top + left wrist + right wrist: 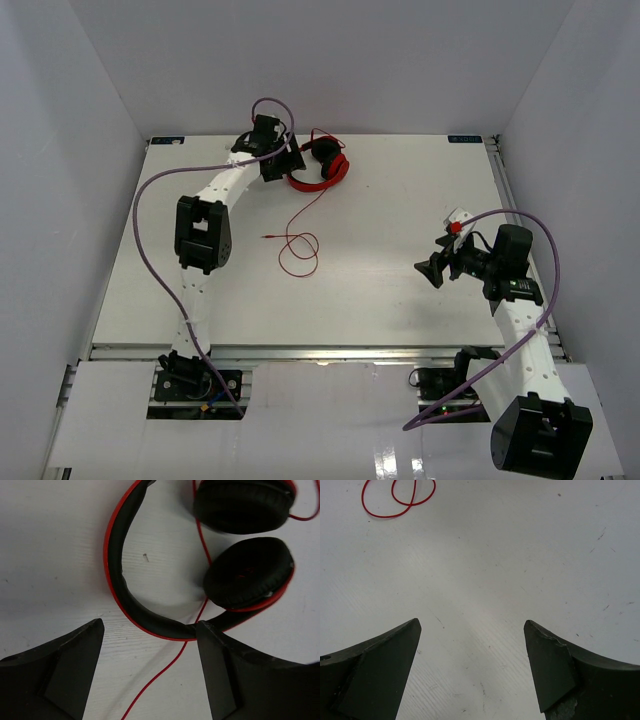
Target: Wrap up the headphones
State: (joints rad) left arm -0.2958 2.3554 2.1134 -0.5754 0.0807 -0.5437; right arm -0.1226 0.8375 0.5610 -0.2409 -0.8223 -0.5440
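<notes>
The red headphones (325, 168) with black ear pads lie at the far middle of the table. Their thin red cable (298, 245) runs toward the near side and ends in loose loops. My left gripper (288, 160) is open just left of the headband, holding nothing. In the left wrist view the headband (122, 575) curves between my open fingers, the right fingertip (212, 645) right at the band, and the cable (165, 667) passes between them. My right gripper (432, 268) is open and empty over bare table at the right. The cable loops (395, 497) show far off in the right wrist view.
Thick purple robot cables (140, 225) arc over the left arm, and another purple cable (545, 290) arcs over the right arm. White walls enclose the table (400, 290) on three sides.
</notes>
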